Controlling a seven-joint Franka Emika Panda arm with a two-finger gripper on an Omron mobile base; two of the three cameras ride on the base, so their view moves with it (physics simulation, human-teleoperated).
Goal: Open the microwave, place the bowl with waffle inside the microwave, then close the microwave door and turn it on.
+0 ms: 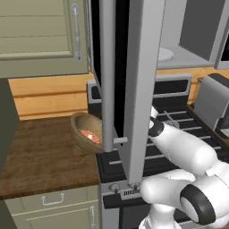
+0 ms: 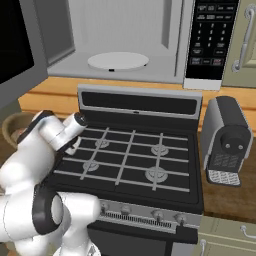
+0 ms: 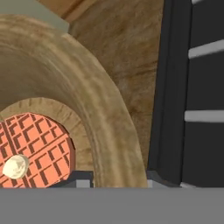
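Bowl [image 1: 85, 129] of tan wood hung tilted above the brown wooden surface [image 1: 40, 156] just beside the stove's [image 2: 135, 160] left edge, holding the reddish waffle [image 3: 33, 148] with its pale centre. The claw [image 3: 119, 180] straddled the bowl's thick rim, one fingertip inside, one outside. The microwave [image 2: 125, 45] stood open above, turntable [image 2: 118, 61] bare, door [image 1: 134, 89] swung wide over the stove front

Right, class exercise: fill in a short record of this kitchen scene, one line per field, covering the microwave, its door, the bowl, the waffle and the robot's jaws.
microwave: open, turntable bare
door: swung wide open
bowl: lifted above the wooden counter, left of the stove
waffle: lying in the bowl
jaws: astride the bowl's rim, one finger inside and one outside; gripping it
coffee machine: right of the stove
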